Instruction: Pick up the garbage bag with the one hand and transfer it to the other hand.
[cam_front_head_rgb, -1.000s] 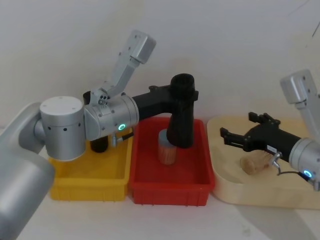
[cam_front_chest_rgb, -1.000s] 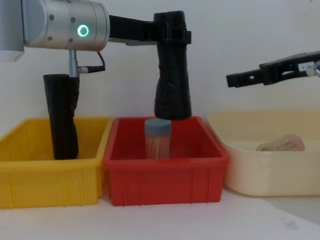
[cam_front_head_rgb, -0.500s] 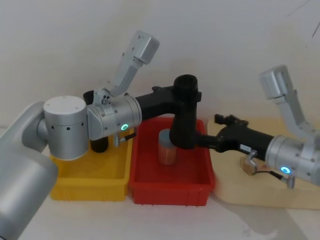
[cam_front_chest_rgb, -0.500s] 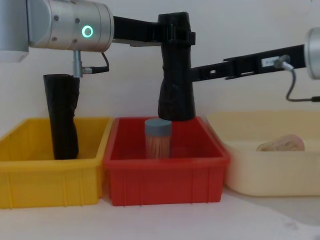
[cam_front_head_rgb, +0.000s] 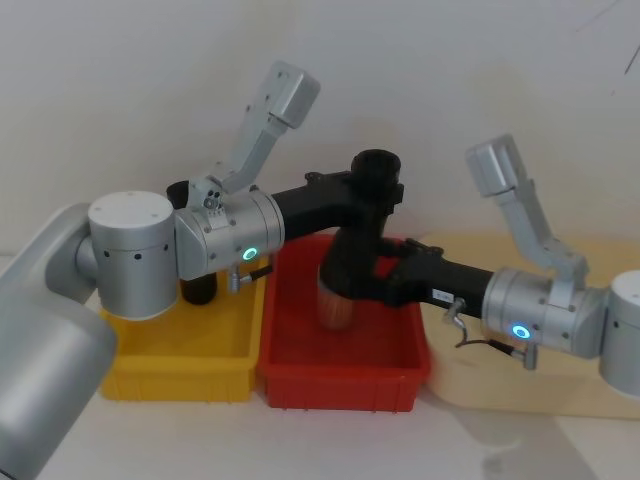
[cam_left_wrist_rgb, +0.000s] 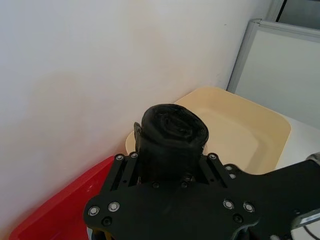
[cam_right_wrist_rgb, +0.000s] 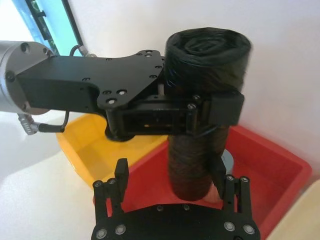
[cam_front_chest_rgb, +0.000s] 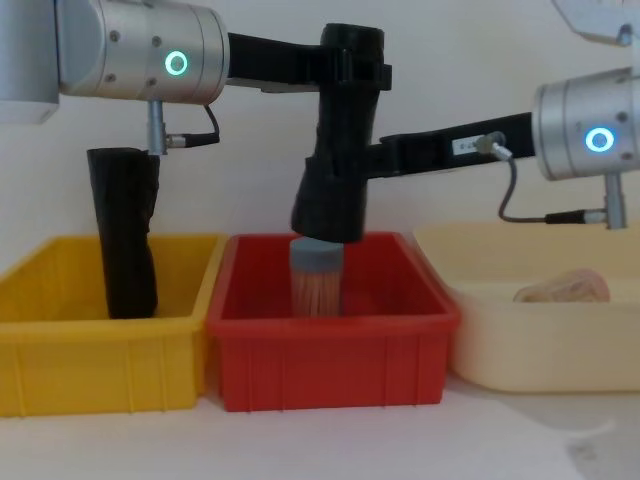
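- Yellow bin (cam_front_chest_rgb: 100, 350): sitting left of both tools, holding a second black roll (cam_front_chest_rgb: 125, 235) upright.
- Red bin (cam_front_chest_rgb: 330, 350): lying directly below the tools, with a grey-capped container (cam_front_chest_rgb: 316, 277) standing under the bag.
- Cream tray (cam_front_chest_rgb: 540, 340): lying to the right, under the right arm.
- Garbage bag (cam_front_chest_rgb: 338, 140): hanging tilted above the red bin.
- Left tool (cam_front_head_rgb: 375, 195): clamping the bag's upper end.
- Right tool (cam_right_wrist_rgb: 170, 185): reaching in lower down, its fingers (cam_right_wrist_rgb: 121, 172) spread on either side of the bag's lower part.
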